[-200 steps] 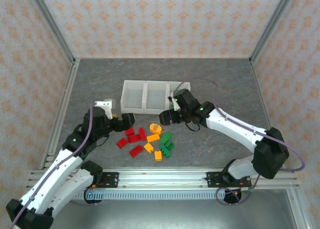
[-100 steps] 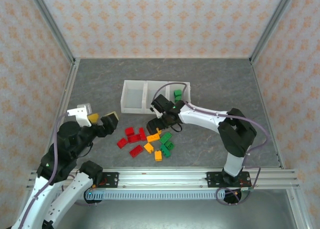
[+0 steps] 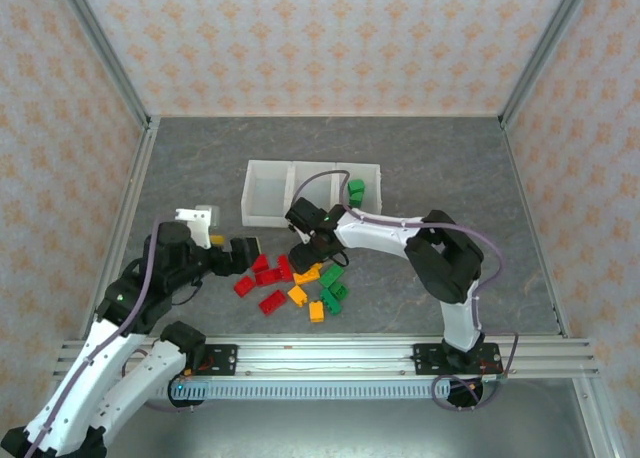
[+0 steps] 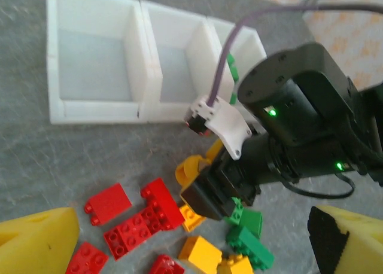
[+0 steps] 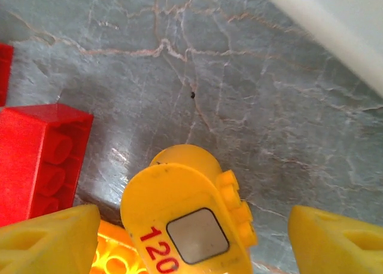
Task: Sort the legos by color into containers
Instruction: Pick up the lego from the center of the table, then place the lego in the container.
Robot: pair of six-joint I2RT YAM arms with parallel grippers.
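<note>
Downward tilts the right gripper.
Round orange lego sits between its spread fingers; left gripper gapes empty.

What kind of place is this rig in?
Probably a lab test cell: silver aluminium frame posts around patterned orange wall panels, a grey marbled tabletop, and a slotted metal mounting rail at its near edge.

The legos are red, orange-yellow and green; the round piece is orange-yellow with red digits "120" and a grey square. The containers are translucent white, with two green bricks inside. The table is grey, marble-veined; the walls peach with an orange floral repeat.
</note>
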